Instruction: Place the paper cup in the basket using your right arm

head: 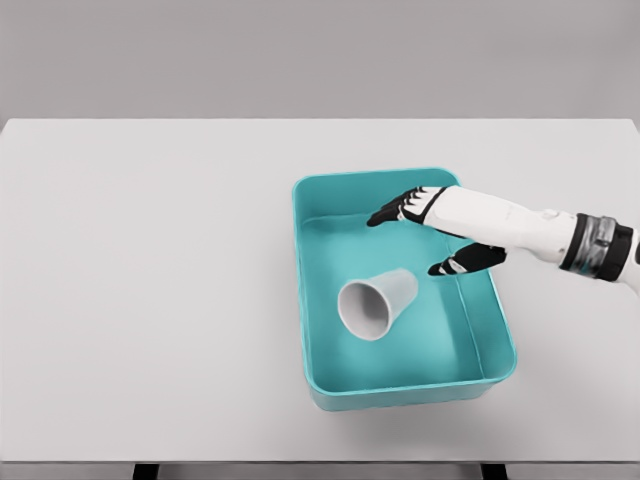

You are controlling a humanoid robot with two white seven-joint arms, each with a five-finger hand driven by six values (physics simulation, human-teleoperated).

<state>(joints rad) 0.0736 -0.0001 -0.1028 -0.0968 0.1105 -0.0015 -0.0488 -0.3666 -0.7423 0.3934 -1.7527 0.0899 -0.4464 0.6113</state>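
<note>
A white paper cup (378,302) lies on its side on the floor of the teal basket (400,393), its mouth turned toward the front left. My right hand (425,232) hovers over the basket's back right part, just above and behind the cup and apart from it. Its dark fingers (397,211) are spread and hold nothing. The thumb (463,262) points toward the cup's base. The white forearm (520,228) comes in from the right edge. No left arm shows.
The basket sits right of the middle on a wide pale grey table (150,300). The table's front edge runs along the bottom of the picture. Beyond the far edge is a plain grey wall.
</note>
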